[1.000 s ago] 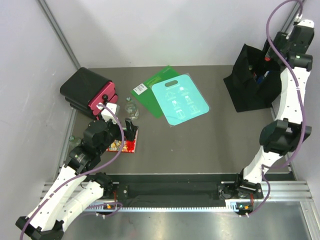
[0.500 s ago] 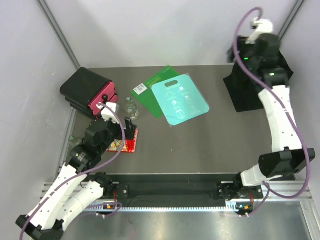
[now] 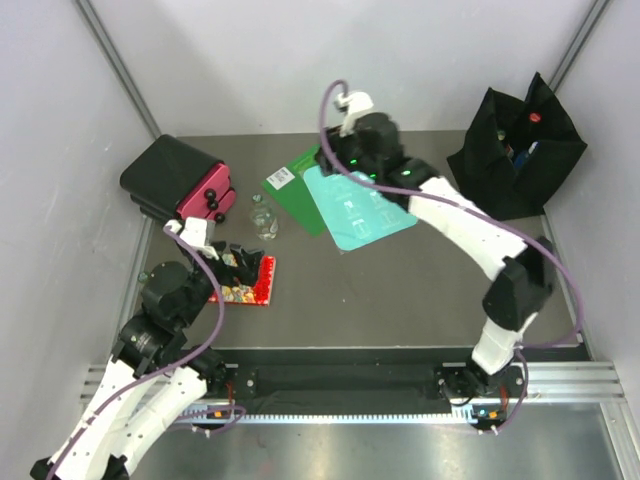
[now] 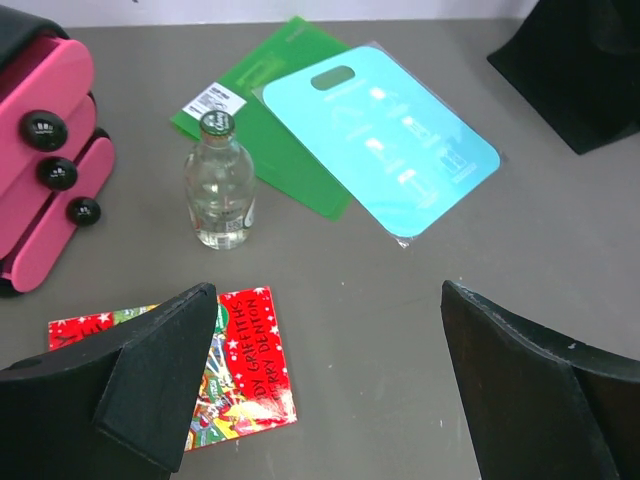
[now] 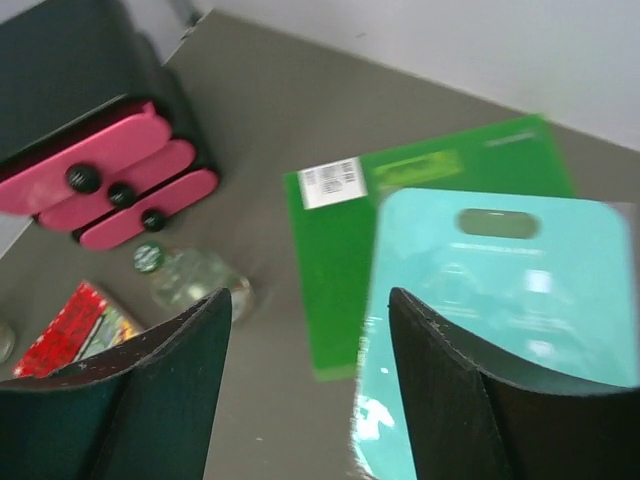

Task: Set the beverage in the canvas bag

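The counter [image 3: 400, 280] carried the canvas bag [image 3: 515, 165], standing open-mouthed well apart from the right gripper [image 5: 305, 330] and outside its wrist view, probably so a bottle could be lowered in from above. That gripper hung part open and empty above the teal board [image 5: 500, 300] and green sheet [image 5: 330, 260]. The beverage [image 5: 190, 282], a clear green-capped bottle, stood upright ahead to its left. The left gripper [image 4: 325, 330], wide and likewise empty, had the beverage ahead, left of centre, beyond the red booklet [image 4: 240, 370].
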Robot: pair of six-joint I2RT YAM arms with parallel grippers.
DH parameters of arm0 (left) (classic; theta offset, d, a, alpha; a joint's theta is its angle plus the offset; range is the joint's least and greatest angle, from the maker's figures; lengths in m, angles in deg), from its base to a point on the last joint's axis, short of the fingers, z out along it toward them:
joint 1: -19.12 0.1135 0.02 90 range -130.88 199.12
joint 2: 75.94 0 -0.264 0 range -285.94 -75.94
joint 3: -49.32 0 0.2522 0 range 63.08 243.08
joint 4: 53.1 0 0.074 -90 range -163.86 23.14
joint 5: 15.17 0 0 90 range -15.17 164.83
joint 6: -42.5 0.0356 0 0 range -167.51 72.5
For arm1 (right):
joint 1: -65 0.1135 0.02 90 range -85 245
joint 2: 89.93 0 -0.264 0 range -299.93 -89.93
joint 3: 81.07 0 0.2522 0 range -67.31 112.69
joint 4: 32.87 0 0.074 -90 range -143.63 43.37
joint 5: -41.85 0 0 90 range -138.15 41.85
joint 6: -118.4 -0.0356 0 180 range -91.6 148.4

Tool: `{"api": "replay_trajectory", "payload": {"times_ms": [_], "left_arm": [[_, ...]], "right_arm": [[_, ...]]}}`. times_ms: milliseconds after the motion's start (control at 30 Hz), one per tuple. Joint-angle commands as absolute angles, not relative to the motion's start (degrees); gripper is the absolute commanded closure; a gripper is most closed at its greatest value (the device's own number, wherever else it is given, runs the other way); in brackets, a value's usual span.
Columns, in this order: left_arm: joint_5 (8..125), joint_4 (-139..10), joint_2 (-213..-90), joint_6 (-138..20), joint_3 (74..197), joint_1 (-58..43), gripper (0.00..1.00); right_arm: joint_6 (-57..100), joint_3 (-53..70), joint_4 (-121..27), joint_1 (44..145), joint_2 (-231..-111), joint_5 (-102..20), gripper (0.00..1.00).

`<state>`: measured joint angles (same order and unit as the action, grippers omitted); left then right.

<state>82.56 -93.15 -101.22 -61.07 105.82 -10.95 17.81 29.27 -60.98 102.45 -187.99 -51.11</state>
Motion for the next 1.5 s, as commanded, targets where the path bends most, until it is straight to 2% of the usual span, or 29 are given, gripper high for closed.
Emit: {"api": "replay_trajectory", "payload": {"times_ms": [0, 133, 367, 567, 1133, 1233, 1467], "left_arm": [[85.6, -89.5, -99.6, -60.9, 105.2, -11.1, 0.02], [86.8, -89.6, -99.0, -60.7, 105.3, -11.0, 0.03], [89.1, -89.5, -96.7, -60.8, 105.1, -11.1, 0.03], [89.1, -89.4, -96.2, -60.8, 104.9, -11.0, 0.03], [89.2, -89.2, -96.2, -60.6, 104.7, -11.0, 0.03], [89.2, -89.2, -96.5, -60.5, 104.7, -11.0, 0.03], [89.2, -89.0, -96.7, -60.4, 104.7, -10.9, 0.03]], "right_arm": [[16.5, 32.5, -51.3, 108.6, -193.7, -51.8, 0.38], [17.6, 32.9, -42.4, 113.4, -198.1, -52.5, 0.40], [21.2, 34.6, -35.3, 117.5, -205.9, -53.9, 0.39], [21.2, 36.4, -34.2, 118.3, -210.4, -54.1, 0.39], [20.8, 39.1, -33.4, 119.1, -217.6, -53.6, 0.48], [20.9, 39.6, -34.0, 119.1, -218.2, -53.8, 0.51], [21.6, 39.0, -34.9, 119.1, -218.2, -54.1, 0.66]]}}
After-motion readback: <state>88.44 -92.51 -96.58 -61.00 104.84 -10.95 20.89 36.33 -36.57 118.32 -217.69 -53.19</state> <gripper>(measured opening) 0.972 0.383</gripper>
